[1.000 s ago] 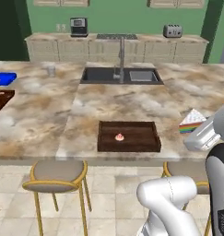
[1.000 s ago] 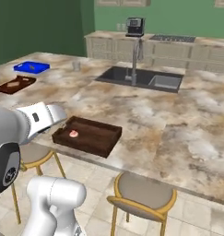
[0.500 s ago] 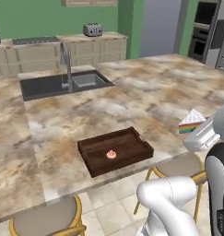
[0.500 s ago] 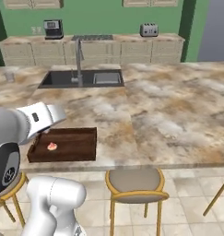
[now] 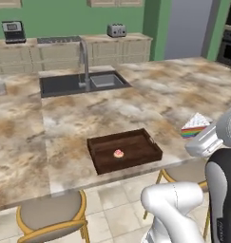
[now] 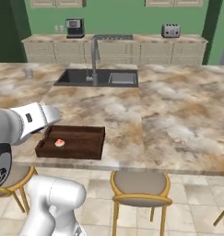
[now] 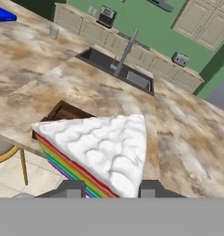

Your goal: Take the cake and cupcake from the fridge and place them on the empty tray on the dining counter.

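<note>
I see the cake (image 7: 97,152) with rippled matt white frosting, a dark wooden tray (image 5: 124,150), and the polished marbled-stone dining counter (image 5: 64,118).

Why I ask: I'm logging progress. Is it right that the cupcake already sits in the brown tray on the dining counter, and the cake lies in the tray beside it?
Not quite. The cupcake does sit in the tray on the dining counter, but the cake is not in the tray: the gripper holds it, as the hand view shows.
</note>
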### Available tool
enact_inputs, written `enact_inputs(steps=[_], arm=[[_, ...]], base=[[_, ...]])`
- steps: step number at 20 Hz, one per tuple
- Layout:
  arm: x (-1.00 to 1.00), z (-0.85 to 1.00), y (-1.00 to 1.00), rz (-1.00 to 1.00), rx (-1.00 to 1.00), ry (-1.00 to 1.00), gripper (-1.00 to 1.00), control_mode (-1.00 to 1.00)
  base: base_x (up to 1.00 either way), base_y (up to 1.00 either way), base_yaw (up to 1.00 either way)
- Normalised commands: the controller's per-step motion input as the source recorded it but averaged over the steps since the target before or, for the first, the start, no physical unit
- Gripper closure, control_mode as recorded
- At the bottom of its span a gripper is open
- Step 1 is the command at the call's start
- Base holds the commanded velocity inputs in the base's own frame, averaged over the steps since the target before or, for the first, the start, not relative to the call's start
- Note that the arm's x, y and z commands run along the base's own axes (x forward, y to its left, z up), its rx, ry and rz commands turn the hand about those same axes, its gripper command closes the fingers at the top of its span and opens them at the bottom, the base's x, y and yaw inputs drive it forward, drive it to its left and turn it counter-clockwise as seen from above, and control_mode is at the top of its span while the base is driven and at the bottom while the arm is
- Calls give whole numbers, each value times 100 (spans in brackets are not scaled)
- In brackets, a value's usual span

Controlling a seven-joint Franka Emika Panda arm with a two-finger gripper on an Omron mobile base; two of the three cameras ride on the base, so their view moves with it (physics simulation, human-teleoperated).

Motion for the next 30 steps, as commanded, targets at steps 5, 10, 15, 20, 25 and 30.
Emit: enact_inputs(steps=[5,10,15,20,25,30], arm=[[0,0,0,0,0,0,100,100],[0,0,0,0,0,0,100,100],[0,0,0,0,0,0,100,100],[60,-24,0,0,0,0,100,-100],[100,-59,0,0,0,-3,100,-100],[92,-44,0,19,11,0,100,-100]], base=[[100,-12,52],[98,10,5],[86,3,-5],[40,0,-1],[0,0,0],[0,0,0]])
